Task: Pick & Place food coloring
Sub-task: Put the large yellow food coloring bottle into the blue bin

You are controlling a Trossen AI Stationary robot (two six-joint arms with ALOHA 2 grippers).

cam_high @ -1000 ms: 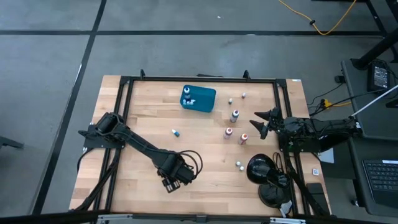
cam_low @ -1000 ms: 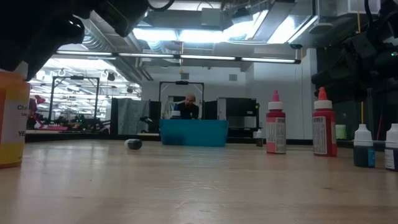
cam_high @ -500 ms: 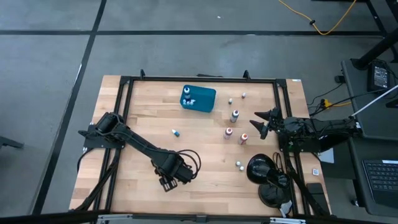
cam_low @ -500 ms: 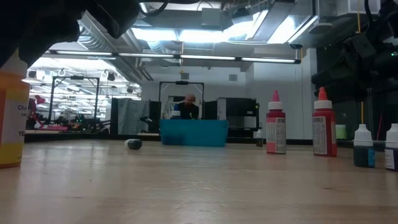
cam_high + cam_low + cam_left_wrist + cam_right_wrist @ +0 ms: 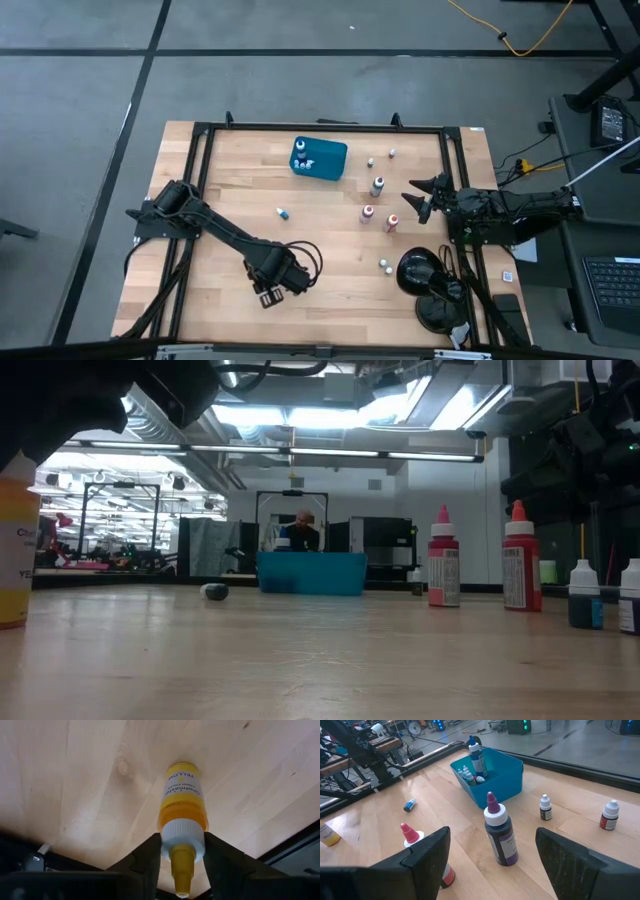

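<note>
Now the left gripper (image 5: 182,851) has its two fingers (image 5: 145,857) pressed against the white cap of the yellow bottle (image 5: 182,806), one on each side; a second ago they stood wider. In the high view this gripper (image 5: 268,294) sits a little further toward the table's front-left than before, well away from the blue tray (image 5: 319,158), and in the low view the yellow bottle (image 5: 16,555) has slid slightly toward the picture's left edge.

The right gripper (image 5: 415,198) has not moved: it hovers off to the right of the blue tray with its fingers (image 5: 422,852) spread wide, holding nothing. Just before it stand a purple bottle (image 5: 498,830) and a red-capped bottle (image 5: 410,834), with two tiny vials (image 5: 545,807) beyond. The tray (image 5: 506,776) holds a tall blue bottle (image 5: 475,756) and some small vials. A small blue vial (image 5: 283,213) lies on its side on the wooden table (image 5: 330,240), between the tray and the left gripper. In the low view, two red bottles (image 5: 443,571) stand right of the tray.
</note>
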